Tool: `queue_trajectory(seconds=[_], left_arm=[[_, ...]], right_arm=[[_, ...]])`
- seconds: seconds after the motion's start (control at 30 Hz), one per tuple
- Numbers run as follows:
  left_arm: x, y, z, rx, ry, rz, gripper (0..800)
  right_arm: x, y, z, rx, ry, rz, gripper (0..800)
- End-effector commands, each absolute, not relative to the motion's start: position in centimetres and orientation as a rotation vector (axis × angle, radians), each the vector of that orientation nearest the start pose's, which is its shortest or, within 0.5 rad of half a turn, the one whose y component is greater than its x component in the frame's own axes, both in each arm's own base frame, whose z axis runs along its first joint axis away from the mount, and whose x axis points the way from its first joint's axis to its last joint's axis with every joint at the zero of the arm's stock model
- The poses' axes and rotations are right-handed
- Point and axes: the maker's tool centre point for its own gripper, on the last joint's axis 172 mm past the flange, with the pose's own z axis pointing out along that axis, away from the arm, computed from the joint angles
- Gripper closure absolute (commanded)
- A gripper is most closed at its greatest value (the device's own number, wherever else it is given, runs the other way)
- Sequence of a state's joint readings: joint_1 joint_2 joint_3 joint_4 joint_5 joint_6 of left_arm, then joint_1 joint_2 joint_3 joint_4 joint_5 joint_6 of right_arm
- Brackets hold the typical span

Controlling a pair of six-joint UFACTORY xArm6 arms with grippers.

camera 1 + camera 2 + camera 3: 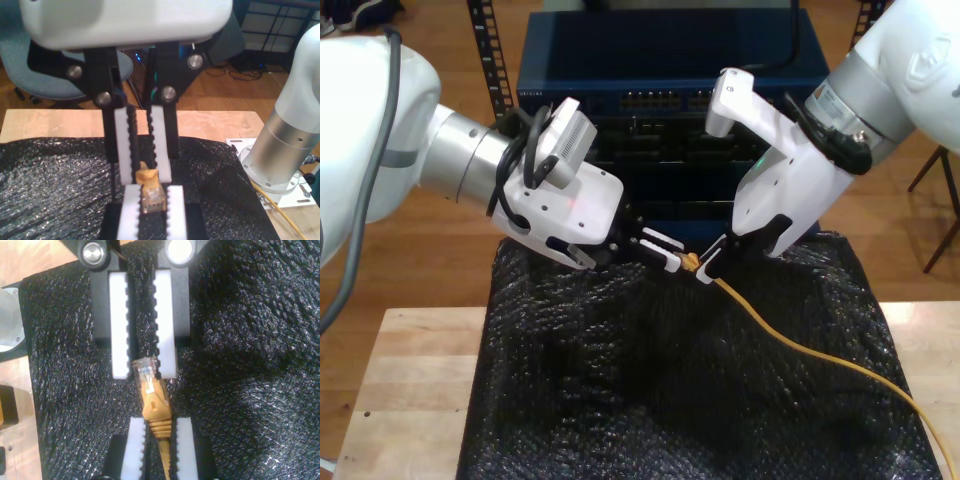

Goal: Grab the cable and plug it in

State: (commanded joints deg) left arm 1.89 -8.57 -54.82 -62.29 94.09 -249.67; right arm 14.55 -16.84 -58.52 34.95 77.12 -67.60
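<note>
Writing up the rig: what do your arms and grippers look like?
White and silver arms. My first gripper and my second gripper have white housings, black linkages with silver screws, and white toothed pads on the jaws. Black cables loop over one wrist.

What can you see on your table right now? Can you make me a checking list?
Surface: crinkly black plastic sheet over a pale wooden table.
Job's things: thin yellow-orange network cable, its clear plastic plug held between both grippers.
Clutter: black and yellow object on the bare wood.
Grippers: my second gripper shut on the cable behind the plug; my first gripper around the plug tip, grip unclear.
Cables: black arm cable.
Surroundings: blue rack of network ports, wooden floor, grey-blue chair.
</note>
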Motion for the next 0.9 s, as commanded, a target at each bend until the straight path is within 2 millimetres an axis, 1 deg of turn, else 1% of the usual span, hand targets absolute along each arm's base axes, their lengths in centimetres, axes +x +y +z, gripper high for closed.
queue_trajectory(seconds=[0.07,0.1,0.13,0.17,0.23,0.3,0.37,0.4,0.47,0.53,0.63,0.73,0.8,0.9], left_arm=[[35.3,-23.1,33.3,1.383,-1.496,0.722,789],[35.3,-23.1,33.3,1.384,-1.494,0.721,792],[35.3,-23.1,33.3,1.384,-1.494,0.721,792],[35.3,-23.1,33.4,1.384,-1.496,0.722,793],[35.3,-23.1,33.3,1.385,-1.493,0.720,795],[35.4,-23.1,33.3,1.387,-1.493,0.721,795],[35.4,-23.1,33.3,1.388,-1.494,0.722,795],[35.4,-23.0,33.3,1.390,-1.495,0.722,795],[35.3,-23.1,33.2,1.387,-1.489,0.714,795],[35.3,-23.1,33.1,1.389,-1.486,0.710,795],[35.5,-22.9,32.6,1.402,-1.458,0.691,795],[35.8,-22.5,32.0,1.423,-1.417,0.673,794],[36.0,-22.3,31.7,1.434,-1.392,0.659,794],[36.2,-22.2,32.0,1.426,-1.345,0.666,794]], right_arm=[[35.1,23.6,31.5,-2.068,-1.545,-0.318,793],[35.1,23.6,31.5,-2.066,-1.548,-0.319,780],[35.1,23.6,31.5,-2.065,-1.550,-0.320,742],[35.1,23.6,31.6,-2.064,-1.551,-0.322,662],[35.0,23.6,31.6,-2.044,-1.574,-0.329,424],[35.1,23.9,31.9,-2.008,-1.596,-0.360,316],[35.1,24.3,32.4,-1.976,-1.611,-0.388,160],[35.2,24.1,32.4,-1.971,-1.615,-0.393,125],[35.6,23.6,32.5,-1.975,-1.615,-0.406,74],[36.0,23.2,32.7,-1.973,-1.624,-0.423,65],[36.1,23.2,32.9,-1.959,-1.645,-0.438,4],[36.2,23.4,33.2,-1.937,-1.671,-0.456,4],[36.5,23.7,34.1,-1.924,-1.673,-0.485,3],[36.8,24.0,34.9,-1.914,-1.669,-0.513,3]])
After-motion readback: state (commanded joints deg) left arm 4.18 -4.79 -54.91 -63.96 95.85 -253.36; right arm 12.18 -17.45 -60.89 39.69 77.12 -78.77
